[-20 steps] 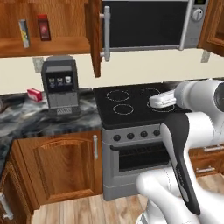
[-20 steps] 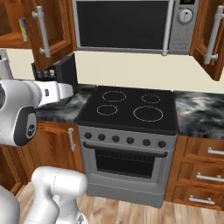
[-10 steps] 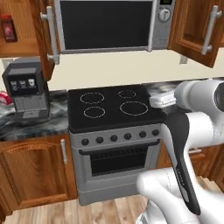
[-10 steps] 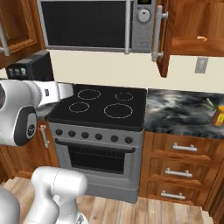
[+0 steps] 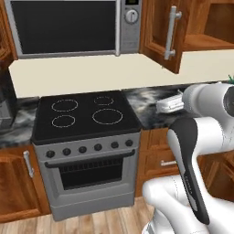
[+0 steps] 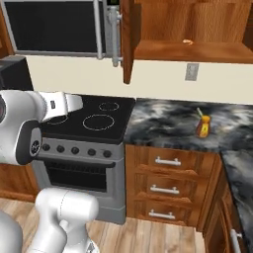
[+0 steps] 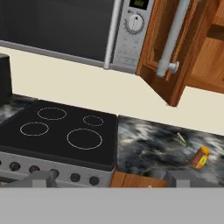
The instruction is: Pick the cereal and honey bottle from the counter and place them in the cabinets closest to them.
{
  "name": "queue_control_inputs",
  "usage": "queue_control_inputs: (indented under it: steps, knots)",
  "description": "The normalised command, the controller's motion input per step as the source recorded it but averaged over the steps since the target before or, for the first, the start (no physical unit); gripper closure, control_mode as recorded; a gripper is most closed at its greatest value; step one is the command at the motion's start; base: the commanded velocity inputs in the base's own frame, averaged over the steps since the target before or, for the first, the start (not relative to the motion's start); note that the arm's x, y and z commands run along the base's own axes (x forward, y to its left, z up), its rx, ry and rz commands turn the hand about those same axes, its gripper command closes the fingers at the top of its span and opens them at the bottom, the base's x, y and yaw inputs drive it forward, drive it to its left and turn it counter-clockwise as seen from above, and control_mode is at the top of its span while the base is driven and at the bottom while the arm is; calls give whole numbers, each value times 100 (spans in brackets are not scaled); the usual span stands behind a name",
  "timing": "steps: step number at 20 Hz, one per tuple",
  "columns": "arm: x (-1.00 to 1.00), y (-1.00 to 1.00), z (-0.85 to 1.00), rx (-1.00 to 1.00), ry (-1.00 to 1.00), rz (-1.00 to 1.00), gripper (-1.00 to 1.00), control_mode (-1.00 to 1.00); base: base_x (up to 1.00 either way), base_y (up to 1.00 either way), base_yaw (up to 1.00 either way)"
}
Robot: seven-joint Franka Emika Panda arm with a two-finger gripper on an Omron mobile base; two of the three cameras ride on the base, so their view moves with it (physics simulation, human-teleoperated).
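While its fingers stand wide apart, the pincer [image 7: 109, 179] holds nothing, well short of the honey bottle [image 7: 200, 157].

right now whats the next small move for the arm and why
Probably keep closing in toward the honey bottle: it stands on the counter right of the stove, beneath the open cabinet, while the open, empty gripper is well short of it.

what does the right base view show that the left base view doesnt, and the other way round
Right base view: the honey bottle standing on the counter, three drawers below it, a wall outlet and the open cabinet's shelf.

Left base view: the microwave's dial and the lower cabinet door left of the oven.

Both: the stove, microwave, open cabinet door and white arm.
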Motion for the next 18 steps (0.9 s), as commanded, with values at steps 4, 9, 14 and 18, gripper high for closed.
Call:
queue_control_inputs:
  steps: [4,9,14,18]
  knots:
    - [0,0,0,0,0,0,-100,100,0,-75,-3]
    - [0,0,0,0,0,0,-100,100,0,-77,-3]
    - [0,0,0,0,0,0,-100,100,0,-76,-3]
    - [0,0,0,0,0,0,-100,100,0,-68,-4]
